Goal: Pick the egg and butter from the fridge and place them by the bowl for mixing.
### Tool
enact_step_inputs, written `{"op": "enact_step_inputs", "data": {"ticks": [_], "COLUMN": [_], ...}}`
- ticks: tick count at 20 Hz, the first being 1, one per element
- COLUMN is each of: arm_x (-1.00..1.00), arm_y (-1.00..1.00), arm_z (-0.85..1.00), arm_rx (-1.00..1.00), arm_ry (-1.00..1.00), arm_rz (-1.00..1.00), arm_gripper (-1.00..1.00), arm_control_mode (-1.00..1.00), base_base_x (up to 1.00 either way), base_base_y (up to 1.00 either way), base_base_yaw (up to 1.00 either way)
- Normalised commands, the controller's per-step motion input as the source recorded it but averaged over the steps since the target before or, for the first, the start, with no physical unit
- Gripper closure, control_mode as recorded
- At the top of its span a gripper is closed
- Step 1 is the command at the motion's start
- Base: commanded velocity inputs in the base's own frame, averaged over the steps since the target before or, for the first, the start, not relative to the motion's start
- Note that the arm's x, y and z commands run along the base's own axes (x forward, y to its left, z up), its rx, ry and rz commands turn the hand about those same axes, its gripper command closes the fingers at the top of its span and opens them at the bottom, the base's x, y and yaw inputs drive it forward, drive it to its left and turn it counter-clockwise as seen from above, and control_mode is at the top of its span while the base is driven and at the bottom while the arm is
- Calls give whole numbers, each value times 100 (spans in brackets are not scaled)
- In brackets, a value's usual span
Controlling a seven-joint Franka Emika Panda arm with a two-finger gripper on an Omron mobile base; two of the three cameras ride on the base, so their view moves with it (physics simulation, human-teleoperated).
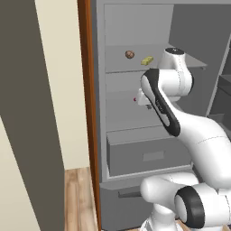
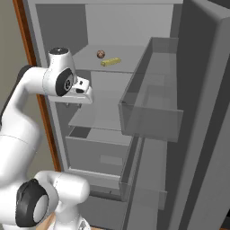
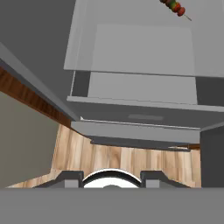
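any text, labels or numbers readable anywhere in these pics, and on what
None: no words, numbers, brands or signs can be read in any view.
The fridge, its shelves and drawers are plain grey.
The egg and the butter carry no label.
The robot arm has no lettering.

We see fridge (image 2: 197, 112) open ahead. Egg (image 1: 130, 54) and butter (image 1: 147, 60) lie near each other on upper shelf (image 2: 121, 65), egg left of butter. Below: second shelf, then drawers (image 1: 149, 155). Door bins (image 2: 152, 112) stand to right. Skewer (image 3: 175, 7) lies on lower shelf.
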Motion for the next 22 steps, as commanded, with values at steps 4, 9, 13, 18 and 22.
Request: {"op": "enact_step_inputs", "data": {"ticks": [4, 9, 13, 18, 22], "arm_x": [0, 0, 0, 0, -3], "arm_y": [-11, -20, -1, 0, 0], "arm_z": [-2, 23, 48, 51, 31], "arm_rx": [1, 10, 1, -2, 0], "arm_ry": [-2, -13, -5, 0, -9], "arm_rz": [0, 0, -8, -22, -25], "arm_gripper": [-100, -100, -100, -100, -100], "arm_control_mode": [-100, -100, -100, -100, -100], "base_base_x": [0, 0, 0, 0, 0], "base_base_y": [0, 0, 0, 0, 0], "base_base_yaw": [0, 0, 0, 0, 0]}}
